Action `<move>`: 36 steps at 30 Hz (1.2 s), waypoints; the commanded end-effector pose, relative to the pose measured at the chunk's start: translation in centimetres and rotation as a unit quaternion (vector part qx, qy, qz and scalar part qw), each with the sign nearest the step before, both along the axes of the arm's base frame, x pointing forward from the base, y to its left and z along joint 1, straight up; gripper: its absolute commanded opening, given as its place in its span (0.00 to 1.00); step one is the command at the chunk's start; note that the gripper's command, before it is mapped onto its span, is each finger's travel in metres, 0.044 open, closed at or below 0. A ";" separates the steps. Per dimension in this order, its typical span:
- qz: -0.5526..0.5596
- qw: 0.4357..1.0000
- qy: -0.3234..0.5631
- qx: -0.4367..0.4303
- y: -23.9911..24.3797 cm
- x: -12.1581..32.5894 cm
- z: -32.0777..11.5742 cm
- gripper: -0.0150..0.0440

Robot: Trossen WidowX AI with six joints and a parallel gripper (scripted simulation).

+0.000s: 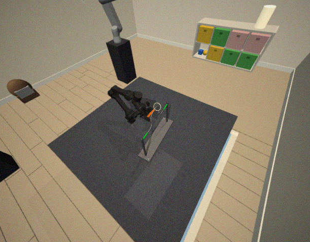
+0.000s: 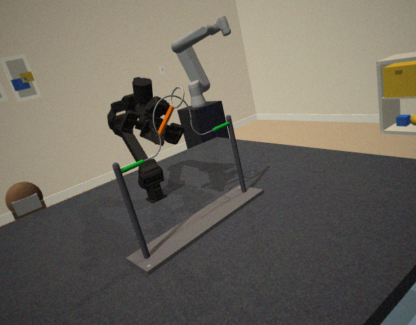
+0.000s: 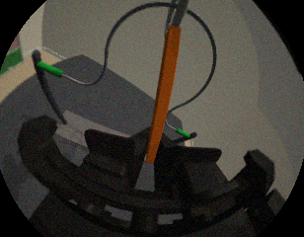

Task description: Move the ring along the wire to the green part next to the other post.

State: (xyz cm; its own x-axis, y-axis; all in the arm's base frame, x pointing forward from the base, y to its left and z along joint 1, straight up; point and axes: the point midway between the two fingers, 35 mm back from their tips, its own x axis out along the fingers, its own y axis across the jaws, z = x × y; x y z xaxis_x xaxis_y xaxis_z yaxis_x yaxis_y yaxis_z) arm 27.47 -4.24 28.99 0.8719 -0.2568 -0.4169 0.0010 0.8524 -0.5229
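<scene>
Ring (image 1: 153, 105) (image 2: 183, 93) by the wire's crown, handle (image 1: 150, 113) (image 2: 165, 120) (image 3: 164, 94) pinched in gripper (image 1: 147, 116) (image 2: 160, 134) (image 3: 152, 129); I'd turn it with the curve, grey centred.

The straight bar handle (image 1: 150, 113) (image 2: 165, 120) (image 3: 164, 94) is showing plain orange, the slender round ring (image 1: 153, 104) (image 2: 182, 93) is looking pale grey, and the slim sleeve ends (image 1: 145, 135) (image 2: 132, 165) (image 3: 49, 68) are gleaming solid green.
</scene>
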 end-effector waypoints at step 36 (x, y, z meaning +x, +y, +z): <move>-0.002 0.952 -0.044 -0.303 -2.1 0.1 2.3 0.00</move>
